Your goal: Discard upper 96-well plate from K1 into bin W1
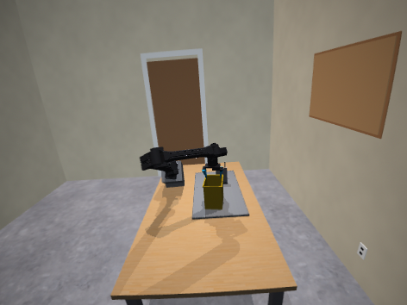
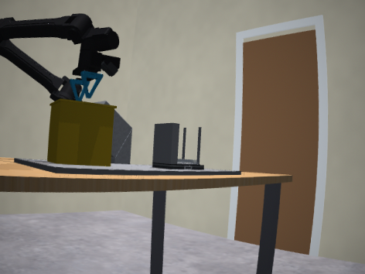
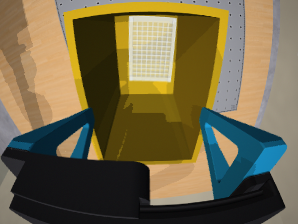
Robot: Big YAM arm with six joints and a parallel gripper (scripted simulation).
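We record the gripper (image 3: pixel 148 137) directly above the mouth of the yellow plastics bin W1 (image 3: pixel 148 83), its blue fingers spread to their widest on either side of the opening and holding nothing. The white 96-well plate (image 3: pixel 152 48) lies inside the bin, deep below the rim against its far wall. We list also the bin standing upright on the grey mat (image 2: pixel 127 169) on the wooden table (image 1: pixel 203 258), with stack rack K1 (image 2: pixel 166 145) beside it on the same mat; any plate on the rack we cannot make out.
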